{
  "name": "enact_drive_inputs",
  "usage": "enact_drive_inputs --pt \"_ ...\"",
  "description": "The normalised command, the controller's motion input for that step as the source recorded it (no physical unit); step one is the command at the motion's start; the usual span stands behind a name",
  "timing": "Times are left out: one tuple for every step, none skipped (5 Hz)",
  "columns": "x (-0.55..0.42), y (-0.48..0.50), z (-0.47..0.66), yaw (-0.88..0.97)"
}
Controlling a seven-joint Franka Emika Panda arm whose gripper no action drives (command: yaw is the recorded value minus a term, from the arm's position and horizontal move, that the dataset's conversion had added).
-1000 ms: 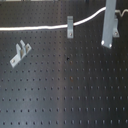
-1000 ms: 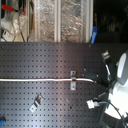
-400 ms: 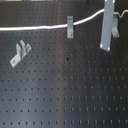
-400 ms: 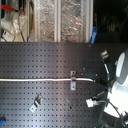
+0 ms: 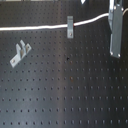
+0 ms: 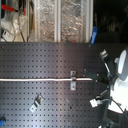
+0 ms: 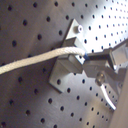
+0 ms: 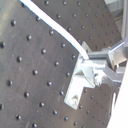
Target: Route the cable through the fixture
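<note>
Here the cable [image 5: 35, 27] runs left to right across the upper frame of the first exterior view — long axis level — through one clip [image 5: 70, 26] to the gripper [image 7: 89, 56] at upper right, whose fingers are clenched partway along it; another clip [image 5: 20, 52] sits unused at middle left.

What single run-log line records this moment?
phase: routing | gripper: shut on cable | cable: at first clip | second clip: untouched

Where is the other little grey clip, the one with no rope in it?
The empty grey clip lies on the black pegboard toward the first exterior view's left, below the white cable and apart from the clip holding it.
</note>
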Motion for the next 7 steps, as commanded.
enact_drive_inputs --pt "-0.252 -0.128 0.40 -0.03" --pt "0.002 0.002 0.14 -0.21" --pt "-0.002 -0.008 0.01 0.00" --pt "-0.204 -0.508 0.35 -0.10" --pt "-0.323 -0.052 0.11 0.28" --pt "-0.058 0.015 0.03 0.00" --pt "-0.368 -0.162 0.01 0.43"
